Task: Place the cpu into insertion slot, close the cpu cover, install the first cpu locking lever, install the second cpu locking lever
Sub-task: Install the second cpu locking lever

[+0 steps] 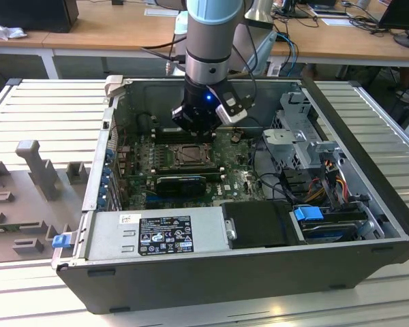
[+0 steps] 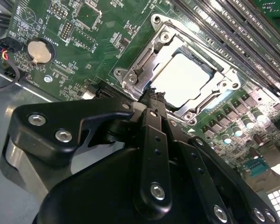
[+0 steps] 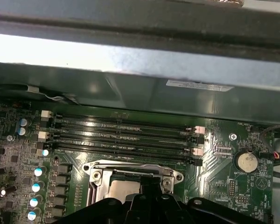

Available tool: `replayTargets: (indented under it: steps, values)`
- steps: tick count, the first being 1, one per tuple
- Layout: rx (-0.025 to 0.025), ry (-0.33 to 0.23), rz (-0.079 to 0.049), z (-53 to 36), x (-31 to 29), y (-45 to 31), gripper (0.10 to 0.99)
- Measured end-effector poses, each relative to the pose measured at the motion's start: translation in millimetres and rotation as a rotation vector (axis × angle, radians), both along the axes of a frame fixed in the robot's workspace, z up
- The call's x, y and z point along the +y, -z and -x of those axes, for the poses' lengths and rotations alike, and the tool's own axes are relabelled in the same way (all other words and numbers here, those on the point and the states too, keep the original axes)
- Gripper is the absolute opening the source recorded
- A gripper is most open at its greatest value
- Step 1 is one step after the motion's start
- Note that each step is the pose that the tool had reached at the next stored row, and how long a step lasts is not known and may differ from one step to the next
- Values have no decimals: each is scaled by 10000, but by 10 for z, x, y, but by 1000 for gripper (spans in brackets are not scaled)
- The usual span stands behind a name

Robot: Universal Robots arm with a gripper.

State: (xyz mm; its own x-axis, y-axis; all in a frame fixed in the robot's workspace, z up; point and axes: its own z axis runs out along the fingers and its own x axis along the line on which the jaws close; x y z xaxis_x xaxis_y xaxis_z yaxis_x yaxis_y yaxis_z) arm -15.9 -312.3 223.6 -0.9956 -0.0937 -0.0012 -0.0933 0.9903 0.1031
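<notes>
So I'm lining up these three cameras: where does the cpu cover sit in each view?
Exterior view: the cpu cover lies on the green board just below the end effector.
Second wrist view: its silver frame rings the cpu, beyond the end effector's tip.
First wrist view: its edge lies beside the memory slots.
Shared landmark: the memory slots.

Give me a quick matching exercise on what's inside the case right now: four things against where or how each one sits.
Things:
1. cpu
2. cpu cover
3. end effector
4. coin battery

States:
A. round and silver, on the green board away from the socket
B. lying flat inside the insertion slot, pale top showing
C. tip at the edge of the socket frame
D. silver frame lying around the chip

Pairs: 1-B, 2-D, 3-C, 4-A
</notes>
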Motion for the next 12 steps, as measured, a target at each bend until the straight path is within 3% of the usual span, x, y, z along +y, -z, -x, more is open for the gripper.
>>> replayTargets:
  steps: [12]
  values:
    - [0,0,0,0,-103,0,106]
